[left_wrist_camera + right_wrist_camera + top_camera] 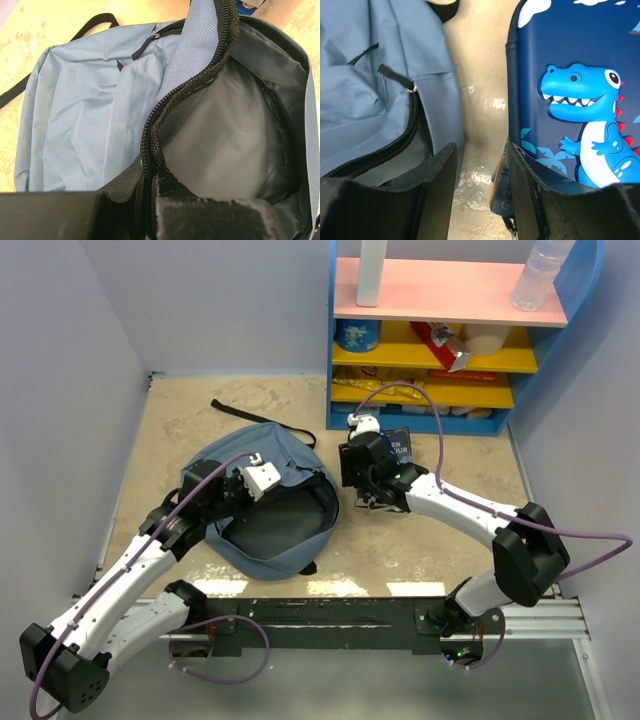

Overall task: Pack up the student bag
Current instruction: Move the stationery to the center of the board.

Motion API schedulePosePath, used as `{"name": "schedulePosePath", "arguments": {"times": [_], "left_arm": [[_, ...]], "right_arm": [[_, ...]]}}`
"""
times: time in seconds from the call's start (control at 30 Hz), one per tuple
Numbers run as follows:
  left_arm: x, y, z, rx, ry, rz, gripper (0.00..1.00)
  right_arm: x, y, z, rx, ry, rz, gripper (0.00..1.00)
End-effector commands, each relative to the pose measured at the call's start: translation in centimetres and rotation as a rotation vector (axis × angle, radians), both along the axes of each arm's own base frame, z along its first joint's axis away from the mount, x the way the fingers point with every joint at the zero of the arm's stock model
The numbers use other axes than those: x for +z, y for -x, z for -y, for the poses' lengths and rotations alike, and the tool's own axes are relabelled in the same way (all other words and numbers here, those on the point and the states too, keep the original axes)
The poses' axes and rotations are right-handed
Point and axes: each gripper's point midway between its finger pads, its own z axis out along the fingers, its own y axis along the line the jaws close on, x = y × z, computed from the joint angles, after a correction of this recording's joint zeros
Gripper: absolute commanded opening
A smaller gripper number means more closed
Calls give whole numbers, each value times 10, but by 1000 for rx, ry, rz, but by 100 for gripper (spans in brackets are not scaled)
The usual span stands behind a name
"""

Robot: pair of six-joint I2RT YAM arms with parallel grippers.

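Note:
The student bag (262,502) is a slate-blue backpack lying on the table left of centre, its mouth open on a dark lining (230,150). My left gripper (150,175) is shut on the bag's black zipper edge (200,85) and holds that rim up; from above the left gripper (243,483) sits over the bag's upper left. My right gripper (362,480) is just right of the bag. In the right wrist view the right gripper (480,160) stands open over bare table, the bag (365,85) outside its left finger. A navy dinosaur case (580,100) lies by its right finger. A thin book corner (501,192) pokes into the gap.
A blue shelf unit (450,290) with a pink top and yellow shelves stands at the back right, holding a clear bottle (540,275), a white cylinder (370,270) and packets. The bag's black strap (235,410) trails toward the back. Walls close in left and right.

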Motion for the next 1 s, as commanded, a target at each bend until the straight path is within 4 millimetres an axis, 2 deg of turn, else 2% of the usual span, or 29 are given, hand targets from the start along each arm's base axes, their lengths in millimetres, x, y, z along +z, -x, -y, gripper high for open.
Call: {"name": "schedulePosePath", "arguments": {"times": [0.0,0.23,0.47,0.57,0.63,0.73,0.77,0.8,0.83,0.87,0.97], "left_arm": [[12,-7,-1,16,20,57,0],[13,-6,-1,10,20,57,0],[13,-6,1,1,24,53,0],[13,-6,1,0,22,54,0],[13,-6,1,0,20,52,0],[13,-5,2,-7,20,51,0],[13,-5,2,-7,20,51,0],[14,-5,2,-10,22,51,0],[13,-5,2,-11,22,50,0],[14,-5,3,-13,23,51,0],[14,-5,3,-15,21,49,0]], "right_arm": [[27,-10,7,-41,-58,67,49],[16,-14,33,-78,-34,36,49],[12,-9,41,-78,-31,25,53],[27,-5,36,-53,-80,40,61],[45,-4,42,-79,-85,73,64],[64,-3,59,-144,-70,104,87],[71,-1,63,-157,-78,114,99],[74,2,66,-174,-93,115,99],[90,6,73,-198,-118,154,99],[95,8,78,-217,-126,170,99],[97,10,100,-301,-139,179,99]]}}
